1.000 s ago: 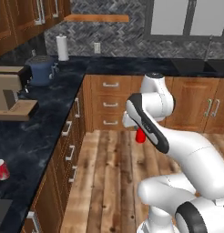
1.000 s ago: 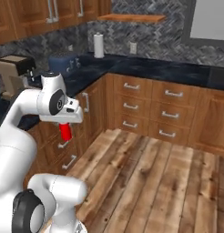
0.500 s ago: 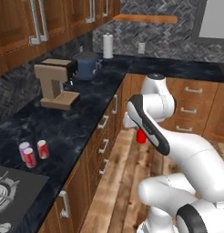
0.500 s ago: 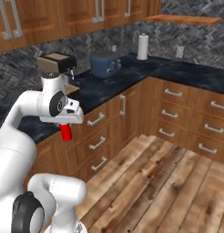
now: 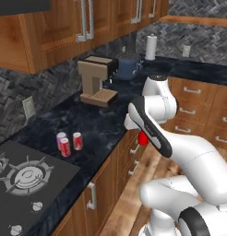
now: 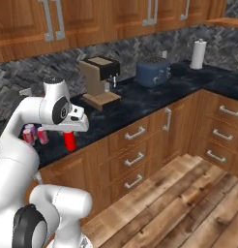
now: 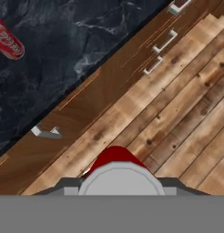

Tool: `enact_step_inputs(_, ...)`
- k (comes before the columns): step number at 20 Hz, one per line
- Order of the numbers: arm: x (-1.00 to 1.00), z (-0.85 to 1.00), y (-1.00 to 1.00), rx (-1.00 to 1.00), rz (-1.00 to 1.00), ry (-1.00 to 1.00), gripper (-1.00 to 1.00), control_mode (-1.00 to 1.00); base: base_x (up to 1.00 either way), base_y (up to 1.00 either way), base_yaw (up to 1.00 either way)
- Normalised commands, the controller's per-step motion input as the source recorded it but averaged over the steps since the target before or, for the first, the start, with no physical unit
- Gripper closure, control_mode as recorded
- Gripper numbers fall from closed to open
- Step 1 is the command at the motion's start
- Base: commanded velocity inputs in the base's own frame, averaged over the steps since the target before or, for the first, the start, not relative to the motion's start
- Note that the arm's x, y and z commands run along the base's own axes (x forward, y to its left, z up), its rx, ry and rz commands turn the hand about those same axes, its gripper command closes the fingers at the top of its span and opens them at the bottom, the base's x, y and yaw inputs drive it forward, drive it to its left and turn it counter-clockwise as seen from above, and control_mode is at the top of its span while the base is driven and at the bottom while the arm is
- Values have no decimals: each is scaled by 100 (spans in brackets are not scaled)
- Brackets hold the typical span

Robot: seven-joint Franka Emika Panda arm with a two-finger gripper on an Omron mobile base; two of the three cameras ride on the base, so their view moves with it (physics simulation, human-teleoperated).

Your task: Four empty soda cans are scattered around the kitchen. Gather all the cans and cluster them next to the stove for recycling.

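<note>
Soda can [image 6: 70, 141]: bright red, silvery top, upright, pinched in jaws above floor.

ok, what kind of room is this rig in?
A rendered home kitchen: a black gas stove set into the black marbled counter, a coffee machine and blue toaster on it, and wood cabinets below.

Two rear base views sharing the counter [image 5: 94, 124]; hand view straight down, close.
</note>
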Motion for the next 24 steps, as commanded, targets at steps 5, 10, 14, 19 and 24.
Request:
enact_step_inputs(5, 0, 0, 0, 0, 0, 0, 100, 100, 22, 39, 34)
enact_step_inputs(10, 0, 0, 0, 0, 0, 0, 100, 100, 41, 18, 27)
enact_step_inputs(14, 0, 0, 0, 0, 0, 0, 100, 100, 29, 19, 23)
enact_step_inputs(19, 0, 0, 0, 0, 0, 0, 100, 100, 10, 16, 22)
enact_step_inputs(24, 0, 0, 0, 0, 0, 0, 100, 100, 3, 4, 14)
